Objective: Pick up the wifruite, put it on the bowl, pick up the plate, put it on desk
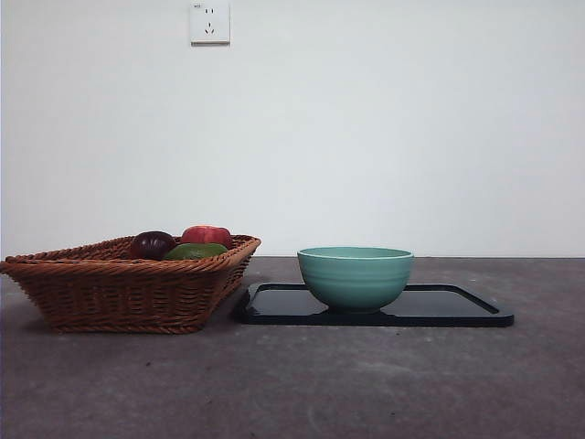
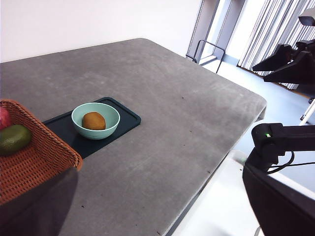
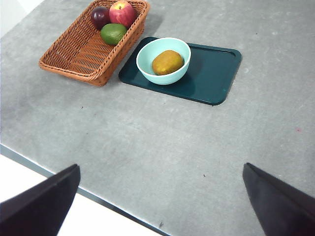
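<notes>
Kiwifruit (image 3: 168,62) already in mint bowl (image 3: 163,60), bowl on dark tray (image 3: 216,73). Tray move to desk (image 3: 162,142) pending. Right gripper (image 3: 162,206) spread wide, empty; left jaws: open, empty.

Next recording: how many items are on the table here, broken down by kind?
Fruit: 4 (kiwi in the bowl; apple, green fruit and dark purple fruit in the basket)
Bowl: 1
Tray: 1
Basket: 1
Total: 7
</notes>
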### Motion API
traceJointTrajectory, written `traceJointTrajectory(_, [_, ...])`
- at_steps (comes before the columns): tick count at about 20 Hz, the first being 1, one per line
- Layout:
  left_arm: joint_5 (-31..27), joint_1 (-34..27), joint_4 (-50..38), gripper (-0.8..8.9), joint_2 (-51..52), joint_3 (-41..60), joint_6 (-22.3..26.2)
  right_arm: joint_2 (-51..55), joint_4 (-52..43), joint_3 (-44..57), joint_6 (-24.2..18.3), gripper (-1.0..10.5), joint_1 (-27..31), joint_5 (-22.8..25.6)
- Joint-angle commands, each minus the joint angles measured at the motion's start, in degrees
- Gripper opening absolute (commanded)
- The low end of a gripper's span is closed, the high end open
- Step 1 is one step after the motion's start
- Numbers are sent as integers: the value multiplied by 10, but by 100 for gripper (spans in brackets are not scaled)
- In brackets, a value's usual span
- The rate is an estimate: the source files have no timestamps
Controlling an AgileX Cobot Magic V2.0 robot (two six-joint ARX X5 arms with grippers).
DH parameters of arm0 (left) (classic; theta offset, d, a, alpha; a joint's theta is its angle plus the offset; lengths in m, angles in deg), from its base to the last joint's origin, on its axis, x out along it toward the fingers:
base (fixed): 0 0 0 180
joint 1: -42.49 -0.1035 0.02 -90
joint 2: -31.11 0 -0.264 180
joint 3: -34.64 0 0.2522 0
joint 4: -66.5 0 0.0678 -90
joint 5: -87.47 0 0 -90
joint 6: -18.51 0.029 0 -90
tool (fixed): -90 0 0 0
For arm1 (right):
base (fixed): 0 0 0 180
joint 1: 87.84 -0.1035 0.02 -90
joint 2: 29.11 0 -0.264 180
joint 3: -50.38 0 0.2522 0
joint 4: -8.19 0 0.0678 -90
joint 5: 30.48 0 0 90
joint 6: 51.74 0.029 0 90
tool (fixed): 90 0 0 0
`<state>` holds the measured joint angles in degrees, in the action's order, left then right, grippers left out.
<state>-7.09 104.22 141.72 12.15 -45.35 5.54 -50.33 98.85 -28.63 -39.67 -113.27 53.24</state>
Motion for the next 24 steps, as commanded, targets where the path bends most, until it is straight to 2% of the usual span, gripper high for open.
traceJointTrajectory(1, [-2, 6, -6, 560, -2, -6, -12, 1, 43, -6, 10, 544, -3, -2])
traceJointTrajectory(9, [-2, 5, -23, 554, -62, -6, -137, 1, 43, -6, 10, 544, -3, -2])
traceJointTrajectory(13, [-2, 5, -81, 554, -137, -11, -156, 1, 43, -6, 10, 545, -3, -1])
traceJointTrajectory(16, [-2, 5, -131, 554, -205, -37, -156, 1, 43, -6, 11, 545, -3, -1])
traceJointTrajectory(20, [-2, -15, -108, 553, -330, -125, -121, 1, 43, -6, 10, 545, -3, -1])
traceJointTrajectory(24, [0, -62, -76, 553, -468, -229, -78, 1, 43, -6, 10, 545, -3, -1])
